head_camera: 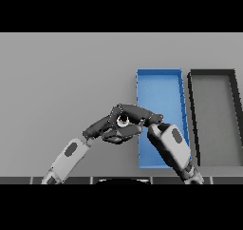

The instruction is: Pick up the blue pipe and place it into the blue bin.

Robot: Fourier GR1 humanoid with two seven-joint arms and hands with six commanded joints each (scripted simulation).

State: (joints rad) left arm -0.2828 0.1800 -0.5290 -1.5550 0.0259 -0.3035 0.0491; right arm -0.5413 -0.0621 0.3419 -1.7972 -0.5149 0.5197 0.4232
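surface: grey table [61, 81] | plain, evenly lit | fills view

A: What blocks the right hand [137, 116]?
B: The left hand [111, 127], touching it. Beyond its fingers, the blue bin [159, 89] lies open.
A: Farther right?
B: The dark bin [211, 115] walls stand beside it.

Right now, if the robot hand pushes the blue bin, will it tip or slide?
The blue bin is wide with low walls, so it would probably slide, not tip. Its visible floor holds nothing, so likely light.
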